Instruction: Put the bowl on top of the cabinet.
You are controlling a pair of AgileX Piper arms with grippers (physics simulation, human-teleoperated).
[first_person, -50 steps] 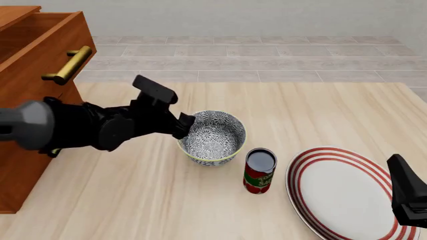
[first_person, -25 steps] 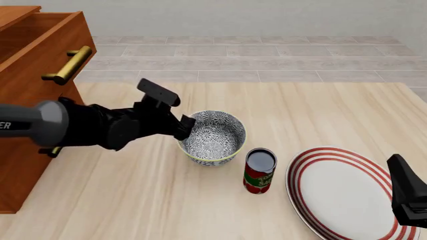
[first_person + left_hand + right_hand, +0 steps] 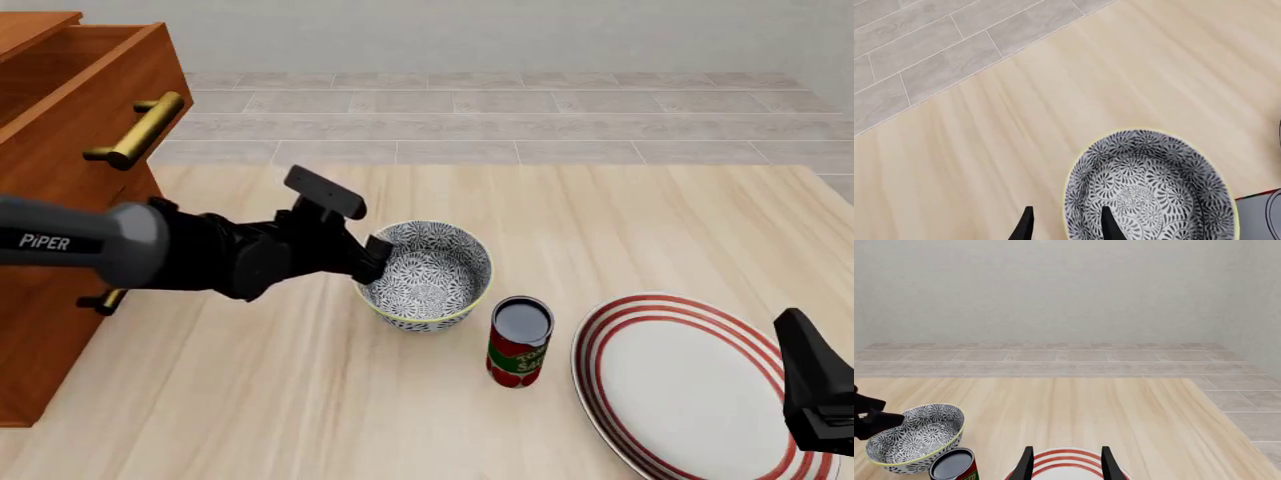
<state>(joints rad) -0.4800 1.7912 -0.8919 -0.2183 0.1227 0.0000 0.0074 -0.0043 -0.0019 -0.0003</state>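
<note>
Item: bowl (image 3: 424, 274), deep, patterned, pale rim, upright on the table (image 3: 400, 410) near its middle, just left of the can (image 3: 519, 340) and well apart from the cabinet (image 3: 60, 190) at the left edge. Item: left gripper (image 3: 374, 255), reaching in from the left, jaws parted narrowly and straddling the bowl's near-left rim, one fingertip (image 3: 1108, 227) inside the bowl and the other outside; whether the pads already bear on the wall cannot be told, so the bowl does not read as gripped yet. Item: right gripper (image 3: 1066, 465), parked over the red-ringed plate (image 3: 687, 385), fingers apart, holding nothing. Hazards, as judged: a rim pinch on a thin, curved wall is a one-sided hold, so the bowl may swing or tilt under its own weight when lifted, and could slip out if the jaws close too near the lip. A sideways nudge before closing could slide the bowl into the can and topple it. The cabinet top stands high above the table; a low carry could strike the cabinet's front or the brass handle (image 3: 134, 130), and a release near the edge could drop the bowl off.
</note>
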